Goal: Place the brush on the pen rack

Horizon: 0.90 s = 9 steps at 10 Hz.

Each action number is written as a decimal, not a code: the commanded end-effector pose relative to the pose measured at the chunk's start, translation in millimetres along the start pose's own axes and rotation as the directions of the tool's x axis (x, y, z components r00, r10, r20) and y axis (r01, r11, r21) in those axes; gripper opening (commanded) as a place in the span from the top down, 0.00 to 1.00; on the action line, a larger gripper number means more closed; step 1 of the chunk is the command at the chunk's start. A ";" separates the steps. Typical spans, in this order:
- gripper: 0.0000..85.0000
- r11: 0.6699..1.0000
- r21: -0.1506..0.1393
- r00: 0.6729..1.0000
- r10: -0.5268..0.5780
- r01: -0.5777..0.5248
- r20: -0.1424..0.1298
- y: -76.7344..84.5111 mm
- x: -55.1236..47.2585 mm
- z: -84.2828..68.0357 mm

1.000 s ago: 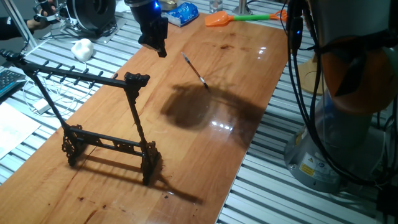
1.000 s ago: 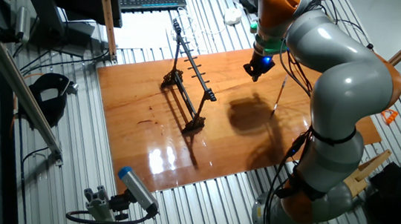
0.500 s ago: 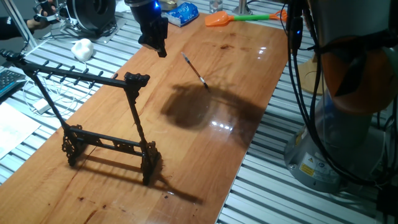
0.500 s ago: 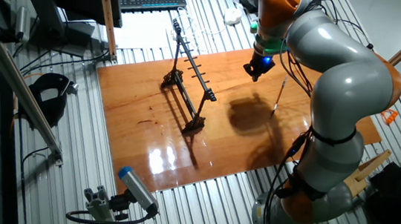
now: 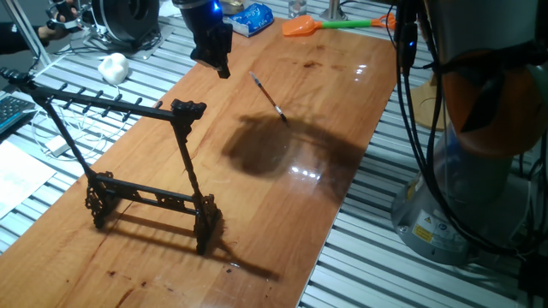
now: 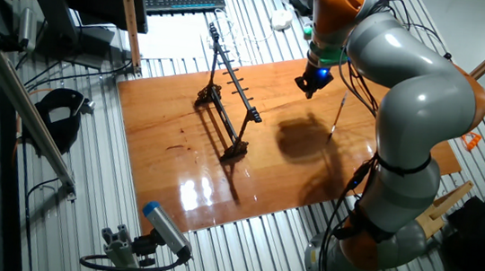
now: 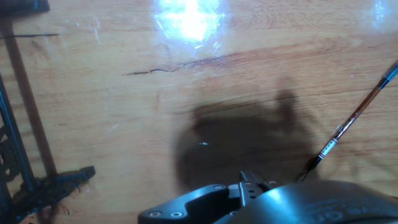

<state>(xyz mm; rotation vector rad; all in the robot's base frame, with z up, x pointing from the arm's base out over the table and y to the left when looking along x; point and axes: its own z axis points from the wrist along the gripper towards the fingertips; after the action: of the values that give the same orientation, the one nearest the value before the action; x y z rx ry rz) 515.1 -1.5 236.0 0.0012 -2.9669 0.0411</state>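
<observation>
Your gripper [image 5: 222, 70] is hanging above the wooden worktop [image 5: 325, 103] carrying nothing, and its fingers are together. The thin brown brush with the dark tip [image 5: 268, 97] is lying flat on the worktop just beside the gripper, well apart from the black ornate pen rack [image 5: 128, 162], which is standing upright.

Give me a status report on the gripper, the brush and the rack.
Black two-finger gripper above the table, empty; shut. Thin brown-shafted, dark-tipped brush flat on the wooden table, untouched. Black ornate pen rack upright, apart. Nothing between.
</observation>
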 end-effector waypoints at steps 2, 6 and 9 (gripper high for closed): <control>1.00 1.000 0.000 1.000 0.009 -0.009 0.000 0.0 0.0 0.0; 1.00 0.999 0.002 0.999 0.040 -0.040 -0.001 -0.3 -0.2 -0.2; 1.00 0.999 0.002 0.999 0.041 -0.041 -0.003 -0.3 -0.2 -0.3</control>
<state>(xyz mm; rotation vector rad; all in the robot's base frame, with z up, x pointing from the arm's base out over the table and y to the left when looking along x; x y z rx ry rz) 515.4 -1.8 236.3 -0.0598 -2.9648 0.0488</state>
